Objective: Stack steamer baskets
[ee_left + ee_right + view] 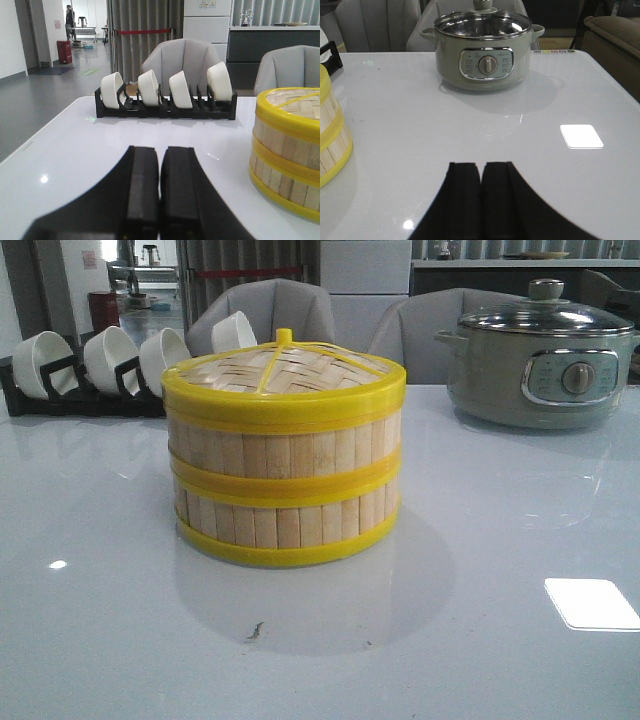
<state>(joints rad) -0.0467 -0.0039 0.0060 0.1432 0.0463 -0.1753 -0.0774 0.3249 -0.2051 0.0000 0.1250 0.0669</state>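
Front view: the two-tier pale bamboo-slat, yellow-rimmed steamer baskets (285,455) stand stacked and lidded mid-surface, the grey-green pot (540,365) at two o'clock. Left fingers (160,192) and right fingers (481,200) are clenched, empty, level above the surface.

steamer baskets (285,480): pale matt bamboo slats, glossy yellow plastic rims; lid (285,370): woven bamboo | table (480,640): smooth glossy white | pot (540,365): satin grey-green, glass lid | fingers (142,195): matt black

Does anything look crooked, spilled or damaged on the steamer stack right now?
Nothing stands out. The steamer baskets sit squarely stacked with the lid level on top. Only a small dark speck marks the table in front.
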